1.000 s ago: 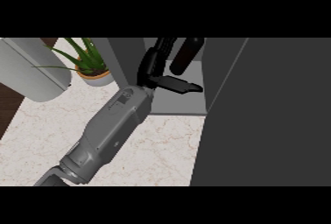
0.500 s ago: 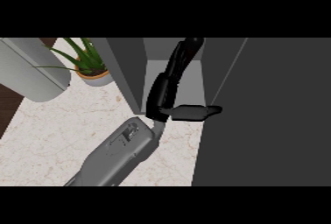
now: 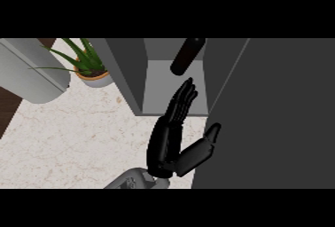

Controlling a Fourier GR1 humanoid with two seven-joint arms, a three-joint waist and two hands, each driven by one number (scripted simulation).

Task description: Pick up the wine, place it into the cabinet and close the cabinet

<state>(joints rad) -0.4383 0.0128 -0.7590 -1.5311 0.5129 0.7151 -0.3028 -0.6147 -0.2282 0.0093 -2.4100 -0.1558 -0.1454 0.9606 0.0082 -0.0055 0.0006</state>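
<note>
The wine bottle (image 3: 188, 56) is a dark, slim shape standing slightly tilted inside the open cabinet (image 3: 161, 87), at the back of its light grey floor. My left hand (image 3: 171, 133) is below it, at the cabinet's front edge, apart from the bottle. Its fingers are straight and point up into the opening, and nothing is between them. The thumb (image 3: 211, 133) spreads right against the dark cabinet door (image 3: 274, 111). The right hand does not show.
A potted green plant (image 3: 90, 67) stands left of the cabinet on the marble counter (image 3: 72, 142). A large pale grey rounded object (image 3: 31, 71) lies at the far left. The door fills the view's right side.
The hand has let go of the bottle and drawn back down out of the cabinet. Its fingers have straightened. The bottle stays inside.
</note>
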